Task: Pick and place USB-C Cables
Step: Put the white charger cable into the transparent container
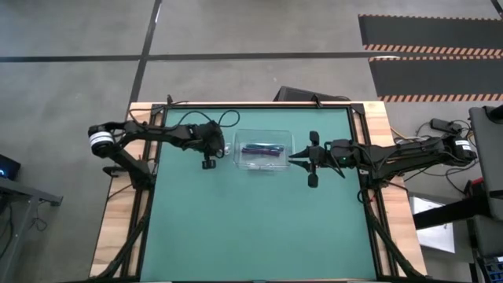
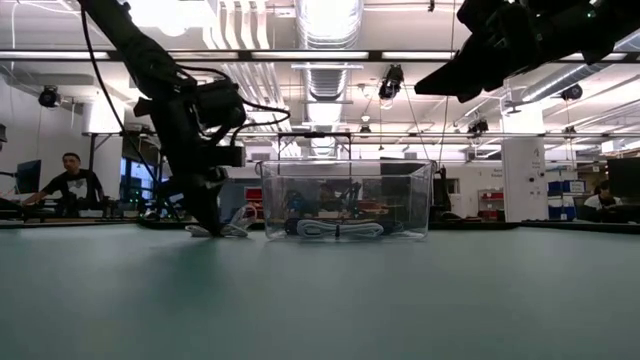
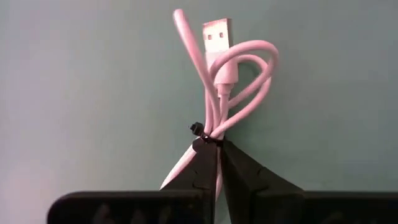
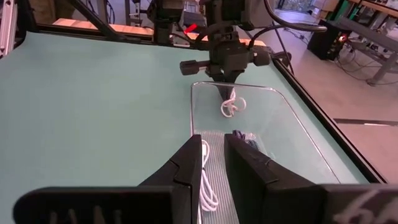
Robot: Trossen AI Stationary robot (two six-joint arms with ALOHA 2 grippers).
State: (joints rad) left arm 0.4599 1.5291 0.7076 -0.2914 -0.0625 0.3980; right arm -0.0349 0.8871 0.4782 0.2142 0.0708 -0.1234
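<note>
A white USB cable bundle, looped and tied, lies on the green table just left of a clear plastic bin. My left gripper is shut on it, down at table height. In the bin lie a dark cable and another white cable; further bundles there cannot be told apart. My right gripper hangs raised above the bin's right end, its fingers a narrow gap apart, holding nothing. My left gripper pinches the white cable bundle between its two fingertips at the tied waist, beside the small black tie. The fingers come from above, pointing down. The loops and the flat plug spread out beyond the fingertips, and the bundle sits at table level.
The bin stands at the middle of the table's far half, between the two grippers. Wide green table surface lies toward the near edge. Wooden side rails and arm cabling run along both sides. People sit in the room beyond the table.
</note>
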